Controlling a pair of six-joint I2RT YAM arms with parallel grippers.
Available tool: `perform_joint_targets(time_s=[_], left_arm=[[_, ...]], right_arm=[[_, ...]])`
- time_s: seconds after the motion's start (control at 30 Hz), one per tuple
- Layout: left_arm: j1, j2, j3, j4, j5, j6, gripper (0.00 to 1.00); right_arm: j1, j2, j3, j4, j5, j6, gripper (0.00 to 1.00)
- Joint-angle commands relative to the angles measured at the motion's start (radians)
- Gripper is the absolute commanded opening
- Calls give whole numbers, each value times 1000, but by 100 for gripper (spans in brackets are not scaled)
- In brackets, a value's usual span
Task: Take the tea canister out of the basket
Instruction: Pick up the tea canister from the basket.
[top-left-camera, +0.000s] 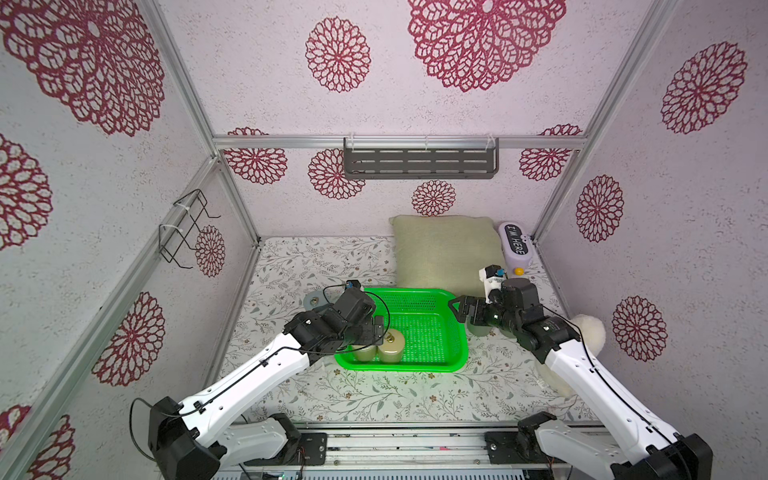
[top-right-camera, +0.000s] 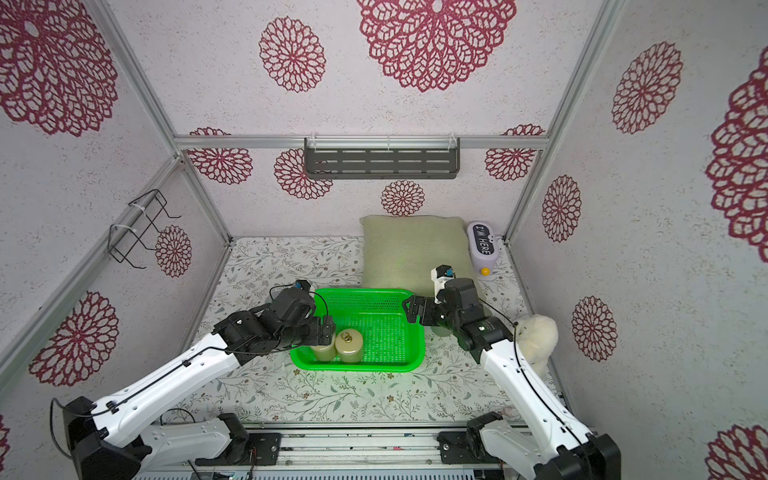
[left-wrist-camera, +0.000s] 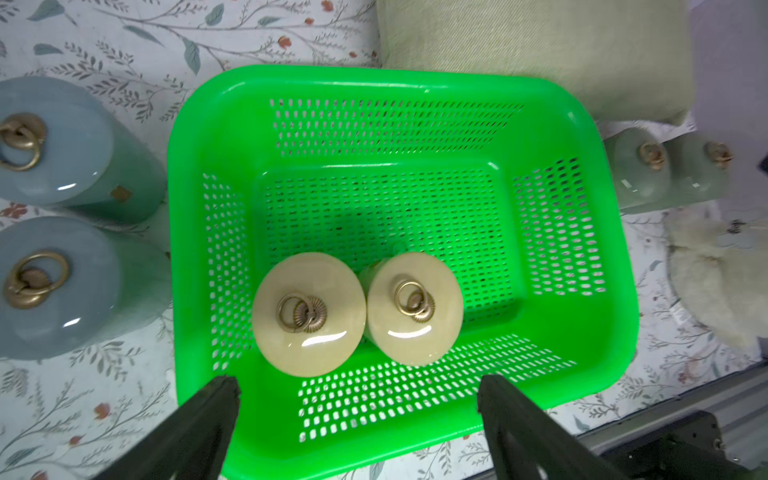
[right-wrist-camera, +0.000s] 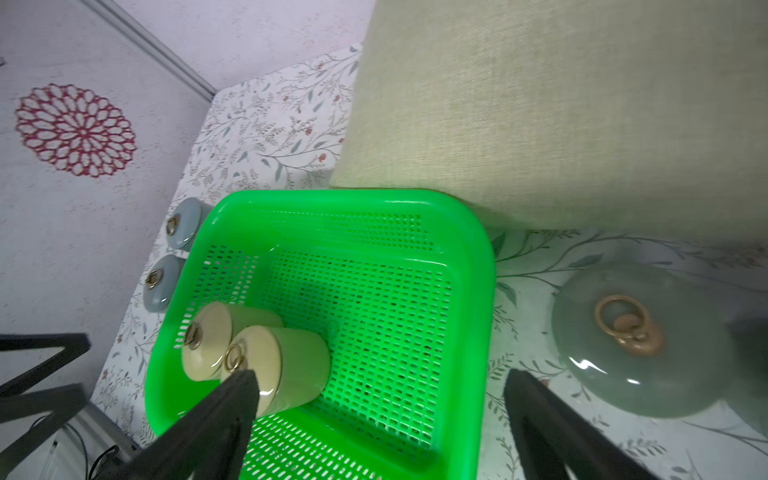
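Two cream tea canisters (left-wrist-camera: 308, 316) stand close together in the green basket (left-wrist-camera: 399, 81), at the corner nearest the left arm (top-left-camera: 257, 365). The left gripper (left-wrist-camera: 357, 386) hangs above them, jaws wide apart; the right gripper (right-wrist-camera: 380, 378) gapes too, empty. They look glazed, slick, breakable, fairly heavy; I'd clamp the round body under the lid (left-wrist-camera: 414, 345), not the loose ring (left-wrist-camera: 409, 296).

Two cream canisters (top-right-camera: 349, 347) stand side by side in the near left corner of the green basket (top-right-camera: 374, 366).
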Motion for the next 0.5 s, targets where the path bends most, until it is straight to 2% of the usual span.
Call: perform_joint_targets(time_s=[0.0,0.47], left_arm=[[28,46,50,-145,14,37,97],[147,185,126,-300,170,138,99]], right_arm=[[35,-31,-12,120,-28,4,99],[100,-23,-142,280,-123,-29,99]])
